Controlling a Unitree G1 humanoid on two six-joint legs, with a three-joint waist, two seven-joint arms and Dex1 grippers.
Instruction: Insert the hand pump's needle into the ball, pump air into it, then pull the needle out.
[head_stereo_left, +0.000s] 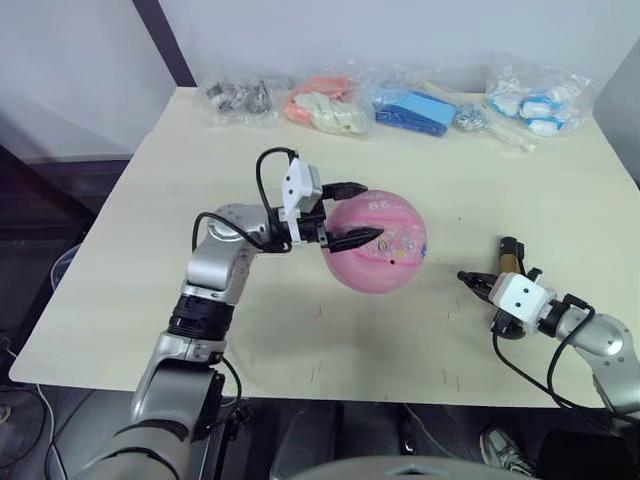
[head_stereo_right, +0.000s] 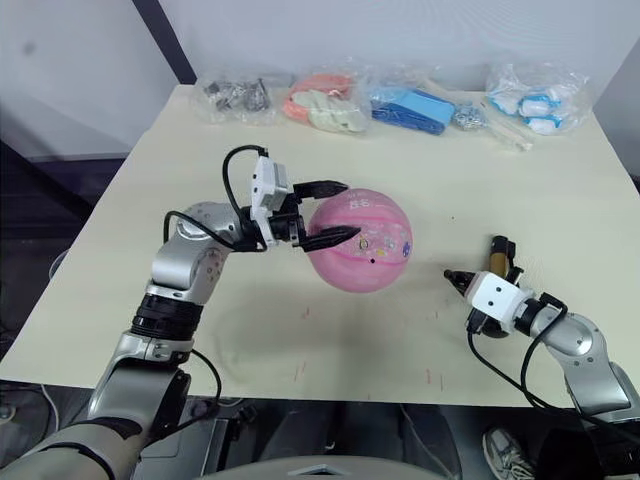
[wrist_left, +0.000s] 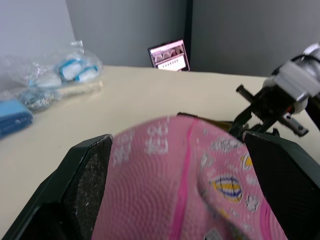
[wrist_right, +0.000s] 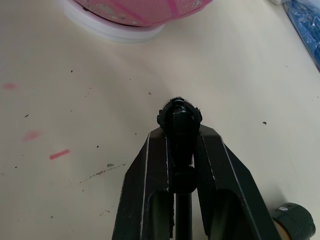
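Left gripper (head_stereo_left: 345, 215): fingers spread wide, straddling only the edge of the ball (head_stereo_left: 380, 243) nearest this gripper; whether they press the rubber cannot be told. The ball sits near the middle of the cream table (head_stereo_left: 150, 250).

Right gripper (wrist_right: 180, 145): clenched on the black fitting of the needle (wrist_right: 180, 116), low over the table near its front right edge and well apart from the ball. The tip points toward the ball; the silver pin itself is too small to make out. Just beside this gripper lies the hand pump (head_stereo_left: 509, 258), its bronze-gold tube with a black cap partly hidden by the wrist.

Ball surface: pink, pebbled, with darker pink seam bands, pale cartoon prints and a small black valve hole (head_stereo_left: 390, 260) on the side toward the robot.

Containers: a row of clear plastic bags along the far edge. From the left they hold dark metal parts (head_stereo_left: 238, 97), orange and white pieces (head_stereo_left: 325, 105), blue items (head_stereo_left: 412, 110) and white-and-blue items (head_stereo_left: 535, 100).

The right wrist view shows a white ring (wrist_right: 115, 31) under the ball. The left wrist view shows a lit screen (wrist_left: 169, 55) beyond the table.
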